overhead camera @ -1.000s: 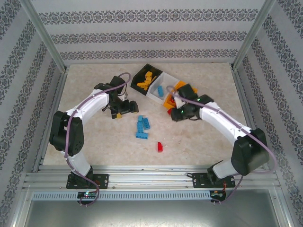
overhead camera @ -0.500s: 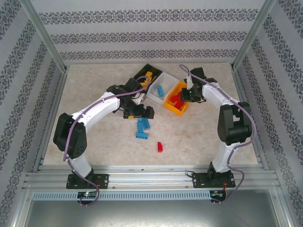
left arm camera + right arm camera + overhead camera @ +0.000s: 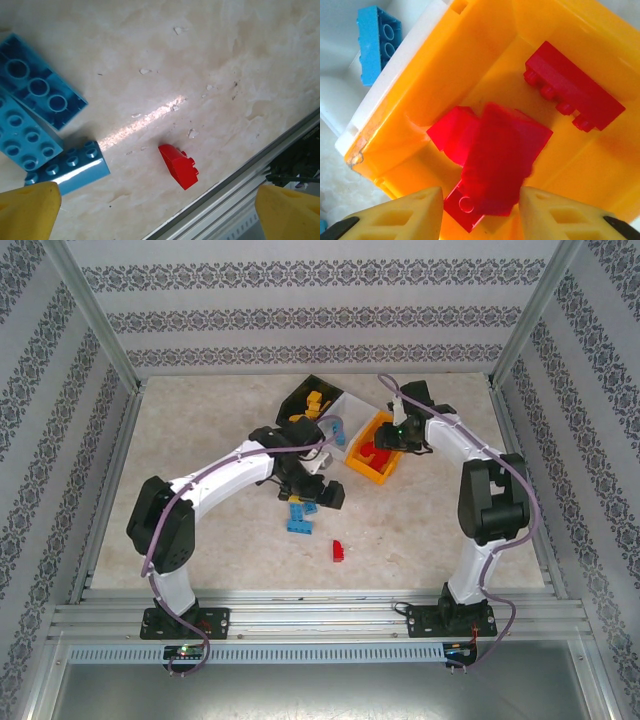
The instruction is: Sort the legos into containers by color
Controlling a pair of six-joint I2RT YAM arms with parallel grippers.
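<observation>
The three joined bins stand at the back: black with yellow bricks, white with a blue brick, and orange with red bricks. My right gripper hangs open over the orange bin. A blurred red brick sits just beyond its fingertips, over other red ones. My left gripper is wide open and empty above the table. A lone red brick and several blue bricks lie below it.
The table's near edge is an aluminium rail, close in front of the lone red brick. Patterned walls and metal posts enclose the table. The left arm arches across the table's middle left.
My right gripper carried a red brick down over the orange bin and opened there. My left gripper swung right and nearer, from the black bin's side to above the blue bricks.
</observation>
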